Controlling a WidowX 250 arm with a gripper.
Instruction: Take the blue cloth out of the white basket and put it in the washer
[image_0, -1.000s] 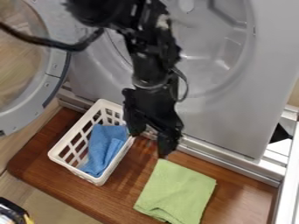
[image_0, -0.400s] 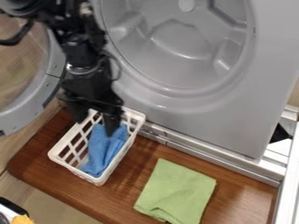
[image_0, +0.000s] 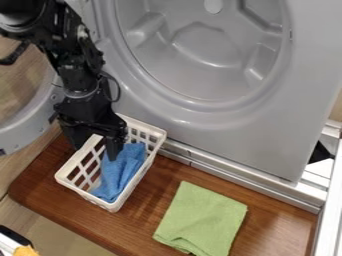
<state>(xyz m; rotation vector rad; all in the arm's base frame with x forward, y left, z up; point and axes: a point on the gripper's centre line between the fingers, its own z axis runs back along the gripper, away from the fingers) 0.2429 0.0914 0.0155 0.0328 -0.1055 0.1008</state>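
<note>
Robot arm (image_0: 72, 62), black throughout, with glossy highlights along its edges. Upper housing (image_0: 21, 16): bulky and rounded. Middle section: narrower, built of angular, block-like parts, with small pale markings (image_0: 82, 32) on 1 side. Wrist: dark, encircled by 1 thin grey ring (image_0: 81, 94). Cabling: 1 thin black loop (image_0: 118, 91) bowing out beside the wrist; 1 thicker black cable (image_0: 15, 57) curving below the upper housing. Gripper (image_0: 95, 150): black, broad-bodied, with 2 thick, dark fingers. Screws: too small to tell.
</note>
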